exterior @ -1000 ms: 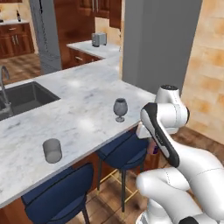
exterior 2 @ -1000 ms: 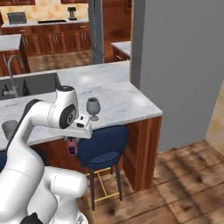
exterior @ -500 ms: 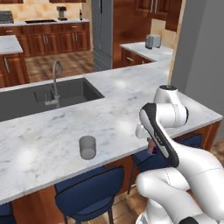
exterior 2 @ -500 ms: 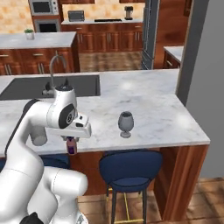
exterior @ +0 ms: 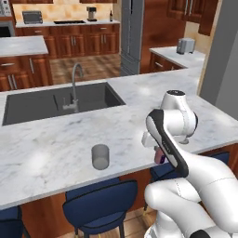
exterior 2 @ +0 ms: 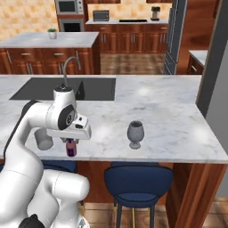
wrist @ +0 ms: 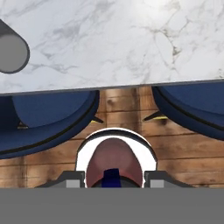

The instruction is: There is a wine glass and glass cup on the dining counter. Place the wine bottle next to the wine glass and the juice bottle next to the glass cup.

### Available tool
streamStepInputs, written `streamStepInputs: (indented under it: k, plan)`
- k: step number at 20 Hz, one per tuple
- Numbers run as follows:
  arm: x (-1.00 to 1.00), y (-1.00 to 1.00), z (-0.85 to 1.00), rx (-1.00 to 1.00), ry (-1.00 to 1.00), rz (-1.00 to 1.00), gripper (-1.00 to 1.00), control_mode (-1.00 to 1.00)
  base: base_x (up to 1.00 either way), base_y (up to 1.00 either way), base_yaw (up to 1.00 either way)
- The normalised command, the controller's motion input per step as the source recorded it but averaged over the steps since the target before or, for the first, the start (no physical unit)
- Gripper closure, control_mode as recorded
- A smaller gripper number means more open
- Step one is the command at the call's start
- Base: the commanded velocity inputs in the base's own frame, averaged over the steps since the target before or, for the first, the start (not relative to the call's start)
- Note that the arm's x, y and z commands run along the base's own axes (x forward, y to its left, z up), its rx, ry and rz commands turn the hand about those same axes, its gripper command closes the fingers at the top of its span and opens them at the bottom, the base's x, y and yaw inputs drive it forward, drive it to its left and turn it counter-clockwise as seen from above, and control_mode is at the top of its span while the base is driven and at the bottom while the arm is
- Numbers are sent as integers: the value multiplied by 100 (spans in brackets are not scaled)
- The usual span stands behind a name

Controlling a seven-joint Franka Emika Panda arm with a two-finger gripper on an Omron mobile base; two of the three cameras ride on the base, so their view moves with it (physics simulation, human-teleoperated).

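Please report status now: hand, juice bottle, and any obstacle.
Hand shut on juice bottle, off counter edge. Glass cup on dining counter. Nothing in the way.

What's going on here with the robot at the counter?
The white arm's tool is shut on the small pinkish juice bottle, carrying it just off the near edge of the dining counter, above the blue stools. The glass cup stands on the marble ahead and to the robot's left, and the wine glass stands further along to its right. The bottle has not been set down yet.
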Motion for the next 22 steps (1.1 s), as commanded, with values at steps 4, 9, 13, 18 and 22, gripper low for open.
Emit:
streamStepInputs:
  k: [4, 9, 13, 18, 22]
  plan:
    - [0, 0, 0, 0, 0, 0, 100, 100, 20, -18, 8]
    - [0, 0, 0, 0, 0, 0, 100, 100, 10, -6, 3]
    - [0, 0, 0, 0, 0, 0, 100, 100, 3, 0, 0]
    - [0, 0, 0, 0, 0, 0, 100, 100, 3, 0, 0]
    - [0, 0, 0, 0, 0, 0, 100, 100, 6, 0, 0]
